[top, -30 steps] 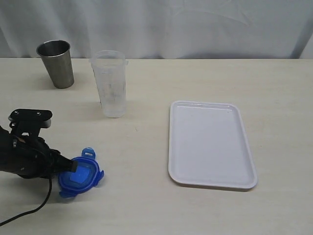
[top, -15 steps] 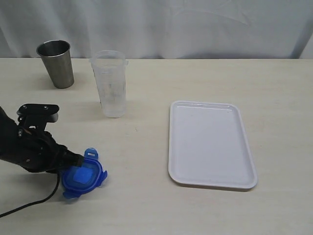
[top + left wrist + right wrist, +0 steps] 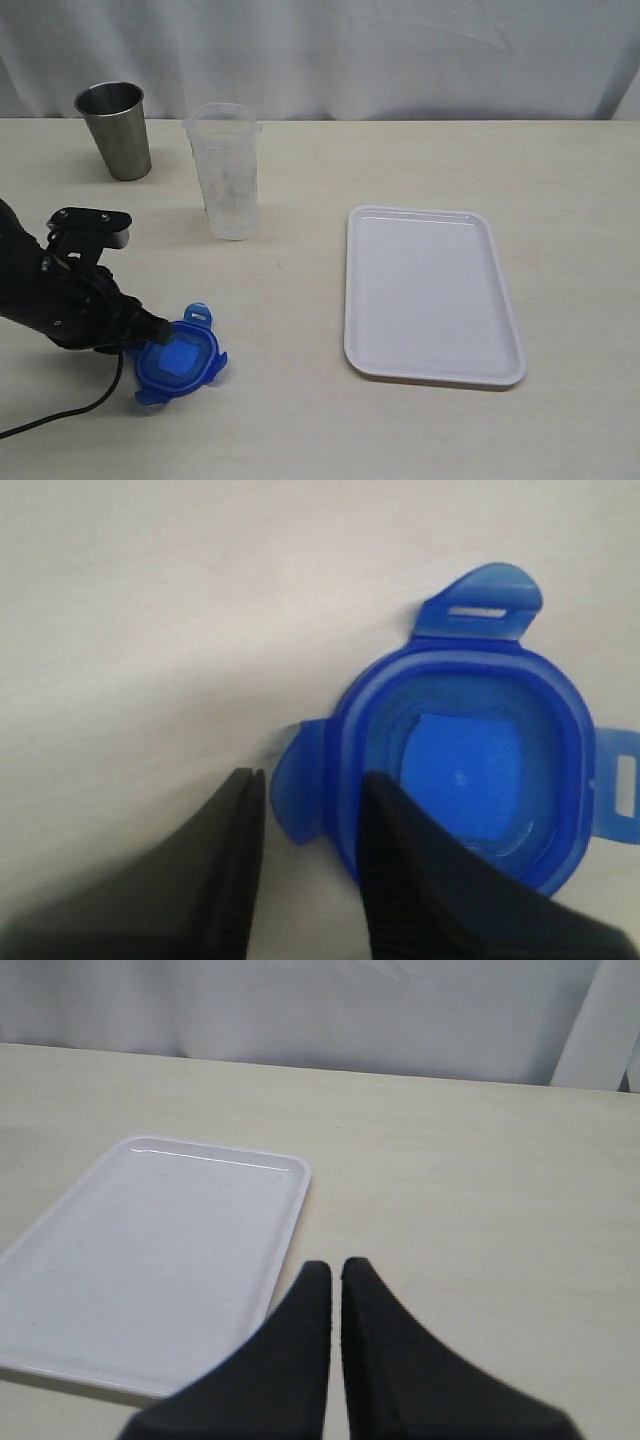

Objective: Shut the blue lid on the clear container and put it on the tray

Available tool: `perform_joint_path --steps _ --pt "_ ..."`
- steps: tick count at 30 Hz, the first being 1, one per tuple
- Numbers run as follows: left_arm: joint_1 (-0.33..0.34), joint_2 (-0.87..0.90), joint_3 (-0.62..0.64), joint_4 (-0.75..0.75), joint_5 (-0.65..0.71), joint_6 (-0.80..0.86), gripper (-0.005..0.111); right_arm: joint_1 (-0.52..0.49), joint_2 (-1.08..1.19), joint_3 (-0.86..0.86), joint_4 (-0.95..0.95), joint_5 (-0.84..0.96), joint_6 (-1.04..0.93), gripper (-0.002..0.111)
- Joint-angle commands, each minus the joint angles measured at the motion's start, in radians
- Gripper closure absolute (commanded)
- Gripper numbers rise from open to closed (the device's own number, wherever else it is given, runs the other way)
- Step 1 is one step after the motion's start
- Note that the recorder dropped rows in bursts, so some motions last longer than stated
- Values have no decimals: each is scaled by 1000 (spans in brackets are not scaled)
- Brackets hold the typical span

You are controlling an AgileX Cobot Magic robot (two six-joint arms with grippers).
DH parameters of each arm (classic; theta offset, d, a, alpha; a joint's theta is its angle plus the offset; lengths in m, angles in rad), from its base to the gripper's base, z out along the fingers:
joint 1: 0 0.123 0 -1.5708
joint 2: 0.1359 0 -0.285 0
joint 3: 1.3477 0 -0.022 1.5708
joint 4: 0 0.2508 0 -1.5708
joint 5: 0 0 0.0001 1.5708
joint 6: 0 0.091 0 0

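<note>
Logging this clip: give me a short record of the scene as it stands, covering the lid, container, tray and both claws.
lid: on the table, off the container
container: upright, uncovered, near the steel cup
tray: flat on the table, holds neither lid nor container
left claw: open, fingers either side of the lid's edge
right claw: shut, holding nothing

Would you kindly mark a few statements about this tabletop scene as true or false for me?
1. The blue lid lies on the table, apart from the clear container. True.
2. The steel cup stands on the tray. False: it stands on the table, well away from the tray.
3. The right gripper is wide open. False: its jaws are nearly together.
4. A flap of the lid lies between the fingers of the left gripper. True.
</note>
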State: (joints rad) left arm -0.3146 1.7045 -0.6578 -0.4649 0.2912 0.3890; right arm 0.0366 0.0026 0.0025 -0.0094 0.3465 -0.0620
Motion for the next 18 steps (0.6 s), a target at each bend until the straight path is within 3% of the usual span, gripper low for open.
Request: perform_joint_path --steps 1,18 --pt "-1 3 -7 8 -35 2 71 2 -3 -3 -3 -5 -3 104" --pt "-1 3 -7 8 -38 2 71 2 -3 -3 -3 -5 -3 104"
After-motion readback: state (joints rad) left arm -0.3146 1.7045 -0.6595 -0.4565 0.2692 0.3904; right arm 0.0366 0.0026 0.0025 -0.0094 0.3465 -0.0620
